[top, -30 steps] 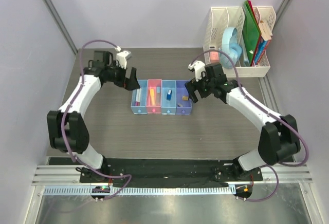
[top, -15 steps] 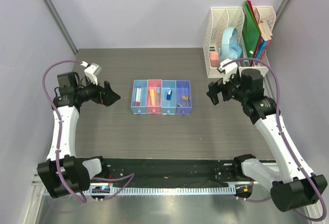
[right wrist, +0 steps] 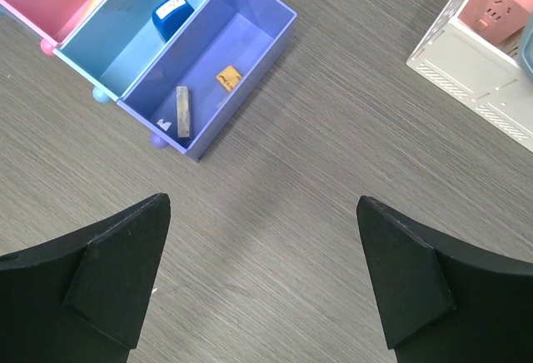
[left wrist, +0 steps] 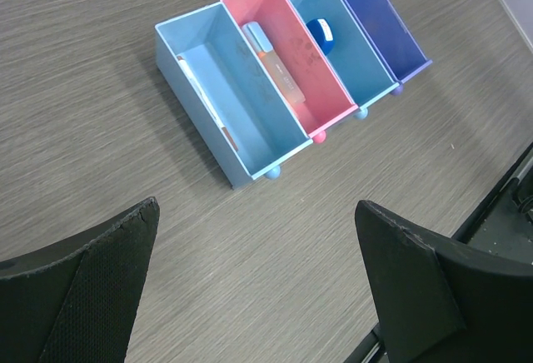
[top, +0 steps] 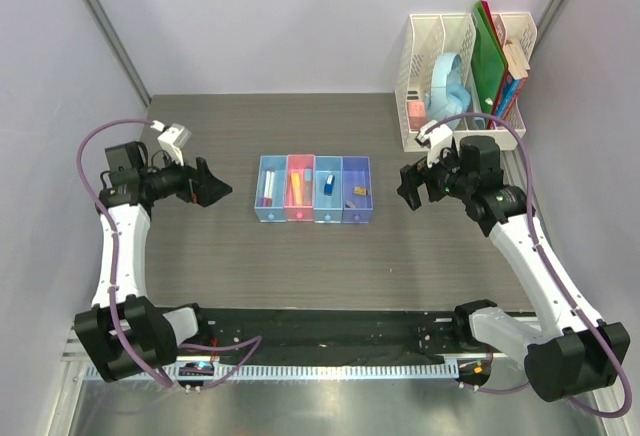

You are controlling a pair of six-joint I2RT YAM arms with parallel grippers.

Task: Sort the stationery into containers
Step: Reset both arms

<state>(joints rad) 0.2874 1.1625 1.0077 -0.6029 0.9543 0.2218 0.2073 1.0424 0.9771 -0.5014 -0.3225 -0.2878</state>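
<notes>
The four joined bins (top: 314, 218) stand mid-table. The left light blue bin (left wrist: 250, 130) holds two thin white pens (left wrist: 200, 92). The pink bin (left wrist: 321, 88) holds the yellow marker (top: 296, 190) and the pale blue stick (left wrist: 257, 37). The third bin holds the blue wedge (right wrist: 169, 12). The purple bin (right wrist: 250, 38) holds the tiny orange block (right wrist: 228, 77) and the beige block (right wrist: 182, 111). My left gripper (top: 218, 189) hangs open and empty left of the bins, over bare table (left wrist: 256, 206). My right gripper (top: 408, 190) hangs open and empty right of them (right wrist: 263, 201).
A tall white mesh file rack (top: 465, 134) stands at the back right with green folders, books, a light blue object and a pink block; its corner shows in the right wrist view (right wrist: 466, 55). A black base strip (top: 320, 328) runs along the near edge.
Both grippers have drawn away from the bins, the left one out to the left, the right one out to the right. In the last half second they barely shifted.
</notes>
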